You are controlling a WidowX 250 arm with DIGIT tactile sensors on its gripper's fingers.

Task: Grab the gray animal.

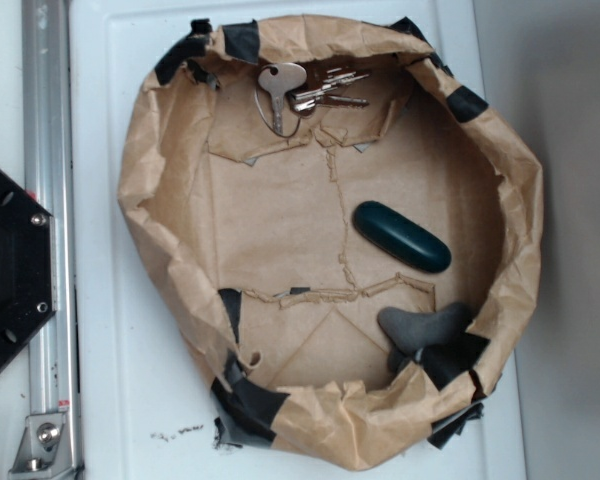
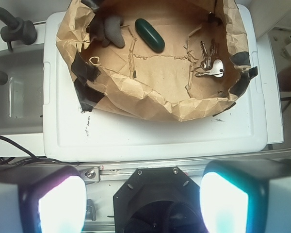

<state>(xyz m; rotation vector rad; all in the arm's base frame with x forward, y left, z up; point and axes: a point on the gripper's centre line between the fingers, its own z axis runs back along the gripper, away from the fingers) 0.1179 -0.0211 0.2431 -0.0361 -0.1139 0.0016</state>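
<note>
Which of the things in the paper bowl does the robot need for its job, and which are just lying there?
For the job:
- small matte gray toy animal with a forked tail, against the paper wall
- robot gripper, held open far from the bowl

Just lying about:
- glossy dark-green oval case
- bunch of silver metal keys
- crumpled brown paper bowl holding them all

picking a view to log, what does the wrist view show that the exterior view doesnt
Only the wrist view shows the end effector, its two pads glowing at the bottom edge with a wide gap between them, well short of the paper bag, plus a gray sink at left.

Only the exterior view shows the whole bag rim from above.

Both show the gray animal against the bag wall, the green case and the keys, all lying apart inside the bag.
</note>
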